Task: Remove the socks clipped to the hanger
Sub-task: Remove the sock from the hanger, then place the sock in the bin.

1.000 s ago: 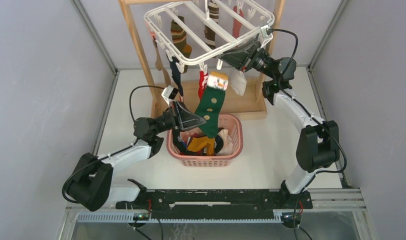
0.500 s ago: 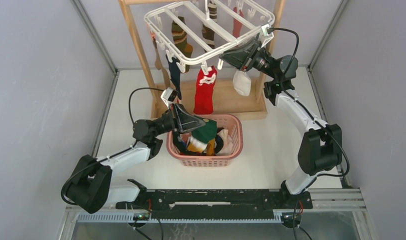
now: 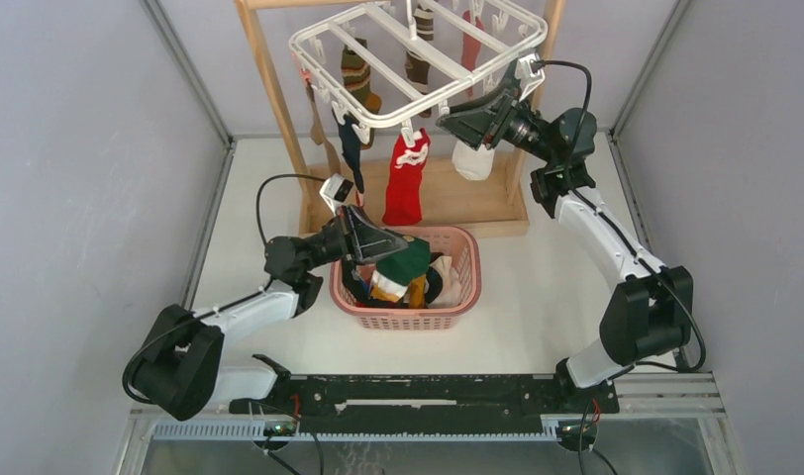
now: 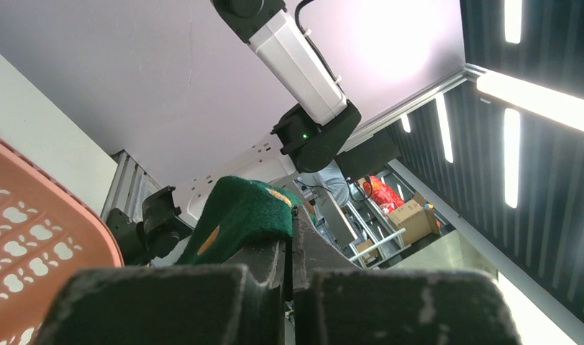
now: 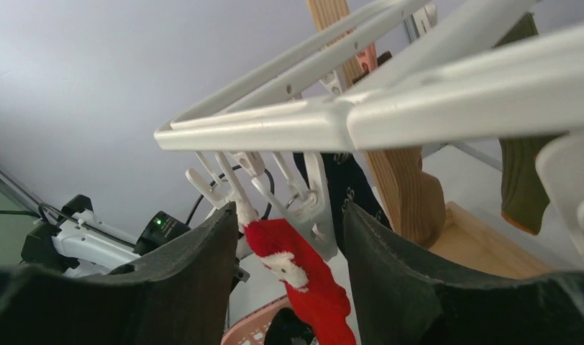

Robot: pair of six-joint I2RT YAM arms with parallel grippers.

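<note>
The white hanger (image 3: 418,59) hangs from the wooden rack with several socks clipped to it. A red sock (image 3: 405,183), a navy one (image 3: 351,148) and a white one (image 3: 472,160) hang at its front rail. My right gripper (image 3: 448,117) is open just below that rail. In the right wrist view its fingers (image 5: 203,273) stand either side of the red sock (image 5: 303,280) and the white clips (image 5: 303,194) without touching them. My left gripper (image 3: 388,240) is shut on a dark green sock (image 3: 403,262), seen as (image 4: 246,212), and holds it over the pink basket (image 3: 408,317).
The basket holds several loose socks. The wooden rack's post (image 3: 279,99) and base (image 3: 477,208) stand right behind it. Brown-striped socks (image 3: 356,74) hang further back on the hanger. Grey walls close in both sides.
The green sock came off the hanger and now hangs down from my left gripper over the basket. My right gripper's jaws opened wider and the arm shifted slightly right.
</note>
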